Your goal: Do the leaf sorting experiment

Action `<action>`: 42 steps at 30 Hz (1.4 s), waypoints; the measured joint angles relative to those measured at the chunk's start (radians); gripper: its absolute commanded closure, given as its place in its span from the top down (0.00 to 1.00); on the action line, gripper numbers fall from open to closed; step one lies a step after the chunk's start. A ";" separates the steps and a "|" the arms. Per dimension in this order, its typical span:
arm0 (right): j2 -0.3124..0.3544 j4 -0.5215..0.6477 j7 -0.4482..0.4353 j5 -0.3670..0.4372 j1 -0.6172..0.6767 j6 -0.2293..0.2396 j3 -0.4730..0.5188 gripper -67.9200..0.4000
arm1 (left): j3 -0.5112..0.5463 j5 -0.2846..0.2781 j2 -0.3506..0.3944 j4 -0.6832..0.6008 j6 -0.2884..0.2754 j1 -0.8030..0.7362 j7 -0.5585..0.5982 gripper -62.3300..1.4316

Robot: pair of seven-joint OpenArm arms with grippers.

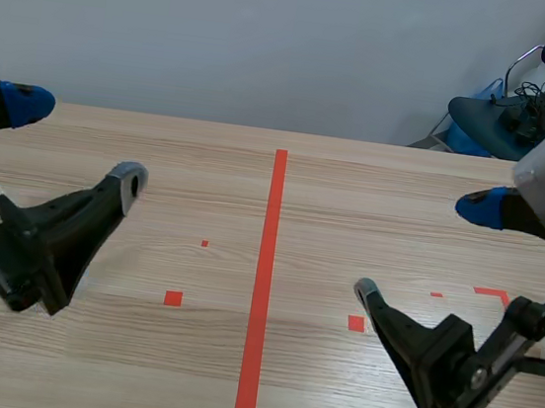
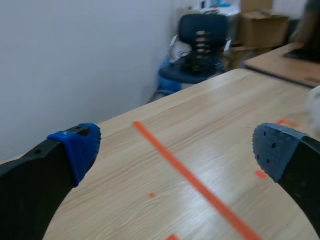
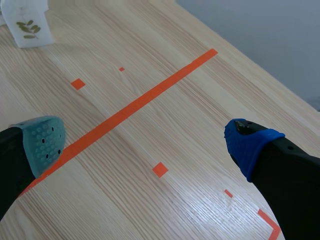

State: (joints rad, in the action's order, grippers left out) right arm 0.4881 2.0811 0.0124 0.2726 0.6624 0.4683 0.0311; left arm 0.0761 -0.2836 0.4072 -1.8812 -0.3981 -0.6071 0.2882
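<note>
the small white box with a green leaf print sits just beside our left gripper, well apart from the right gripper. both gape, holding nothing.

A light wooden table is backed by a plain pale wall. Past its far right corner a dark blue chair is seen, with cables heaped on the seat. Cardboard boxes are stacked behind it, near another wooden desk.
</note>
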 measured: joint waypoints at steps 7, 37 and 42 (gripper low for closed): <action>0.000 0.000 -0.079 0.077 0.027 0.000 0.083 1.00 | 0.000 -0.058 0.000 -0.159 -0.034 -0.170 -0.041 1.00; 0.000 0.000 -0.010 -0.111 0.061 0.000 0.158 1.00 | 0.000 -0.058 0.000 -0.161 -0.033 -0.193 -0.121 1.00; 0.000 0.000 0.021 -0.108 0.043 0.018 0.156 1.00 | 0.000 -0.058 0.000 -0.161 -0.033 -0.193 -0.121 1.00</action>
State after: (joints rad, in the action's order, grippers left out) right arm 0.4877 2.0811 0.0334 0.1646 0.7052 0.4862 0.1871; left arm 0.0765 -0.3412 0.4072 -2.0418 -0.4309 -0.8001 0.1677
